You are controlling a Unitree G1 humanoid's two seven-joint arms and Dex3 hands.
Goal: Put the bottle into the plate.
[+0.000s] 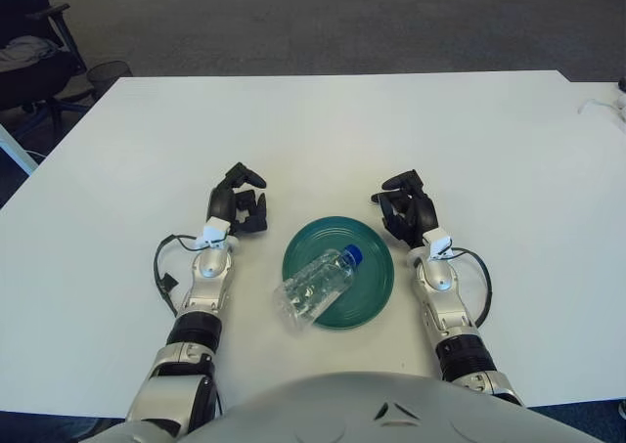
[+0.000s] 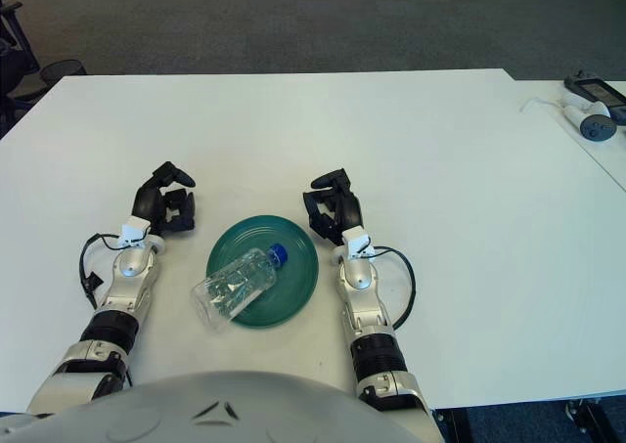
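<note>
A clear plastic bottle (image 1: 317, 284) with a blue cap lies on its side across the green plate (image 1: 372, 288) at the table's near middle. Its base end sticks out over the plate's left rim. My left hand (image 1: 241, 202) is to the left of the plate, fingers closed and holding nothing. My right hand (image 1: 405, 208) is just beyond the plate's right rim, fingers loosely curled and holding nothing. Neither hand touches the bottle.
The white table (image 1: 323, 130) stretches far ahead. A chair and a wire basket (image 1: 108, 71) stand off the table's far left corner. A white controller with a cable (image 2: 587, 120) lies on a second table at the far right.
</note>
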